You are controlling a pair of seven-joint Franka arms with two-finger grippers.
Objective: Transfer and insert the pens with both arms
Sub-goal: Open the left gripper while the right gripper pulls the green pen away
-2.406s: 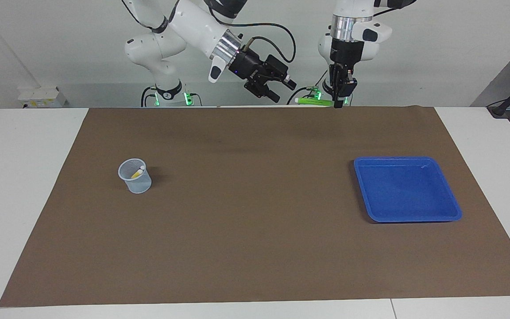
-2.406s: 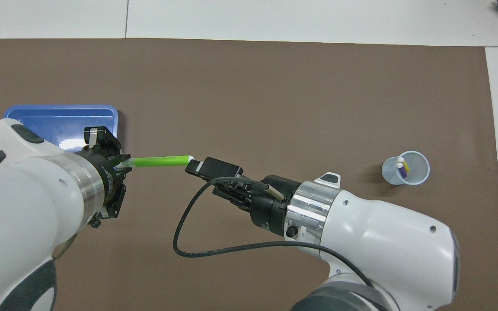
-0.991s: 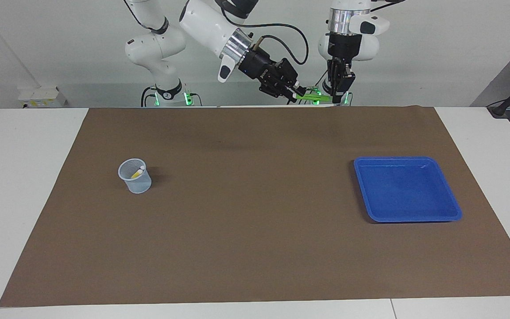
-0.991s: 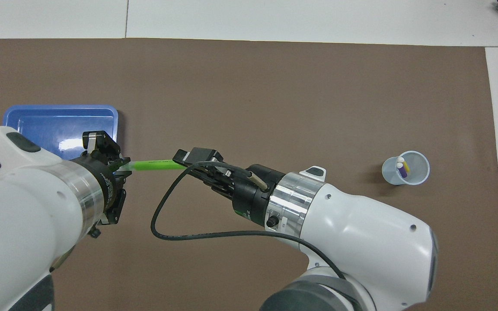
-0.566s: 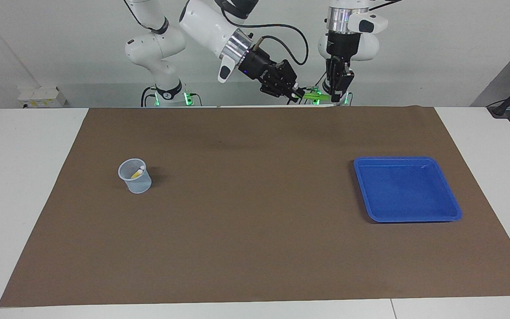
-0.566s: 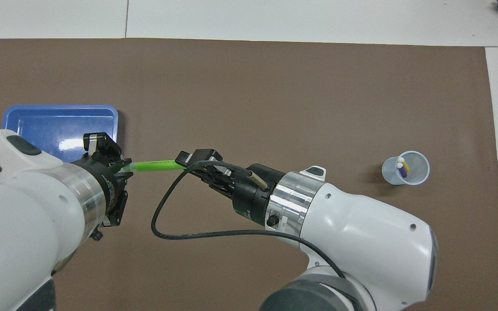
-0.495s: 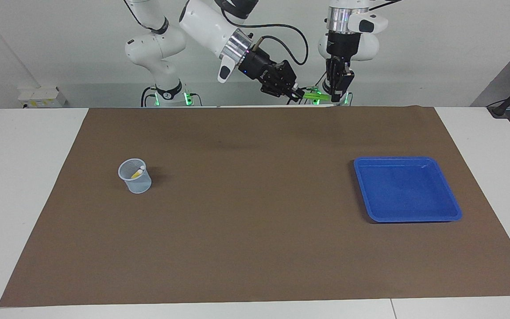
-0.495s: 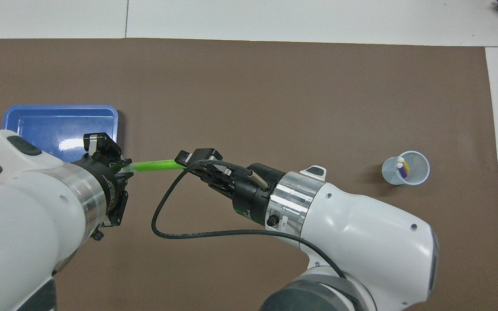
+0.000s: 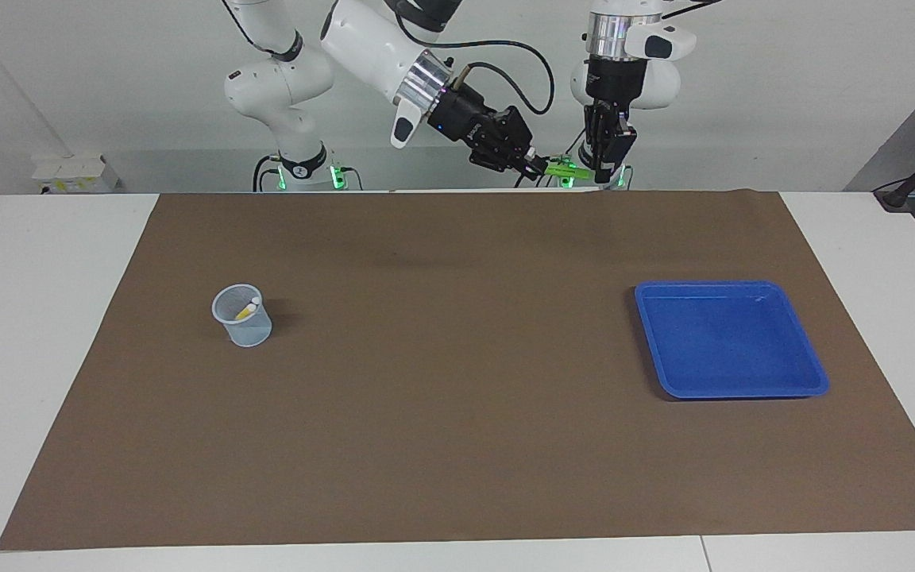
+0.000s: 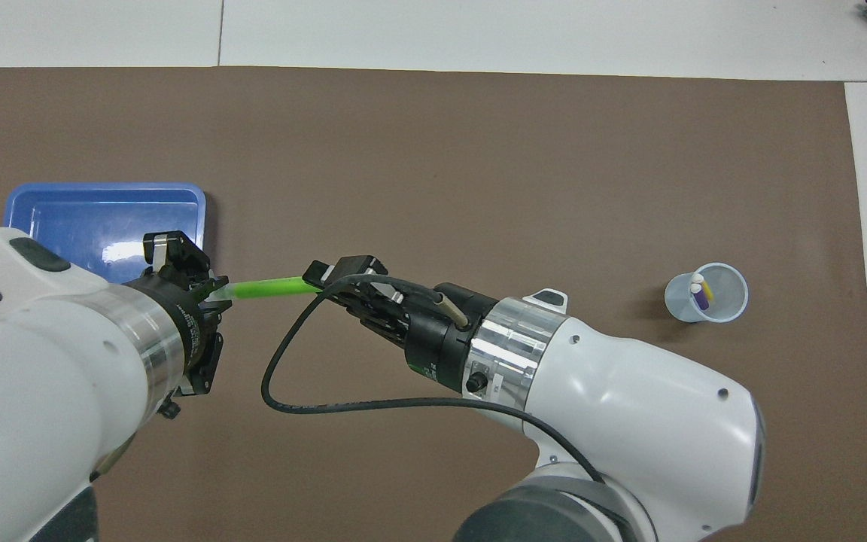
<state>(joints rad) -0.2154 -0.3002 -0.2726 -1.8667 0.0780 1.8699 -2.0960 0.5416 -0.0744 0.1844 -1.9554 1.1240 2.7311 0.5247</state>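
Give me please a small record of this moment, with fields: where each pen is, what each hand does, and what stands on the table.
green pen: in the air, level, between both hands
left hand: shut on green pen, at one end of it
right hand: shut on green pen, at the opposite end
yellow pen: in the cup
purple pen: in the cup
blue tray: holds nothing, toward the left arm's end
stage: handover not yet finished

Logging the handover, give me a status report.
Left gripper and right gripper both shut on green pen, mid-air. Two pens in cup. Nothing in the way.
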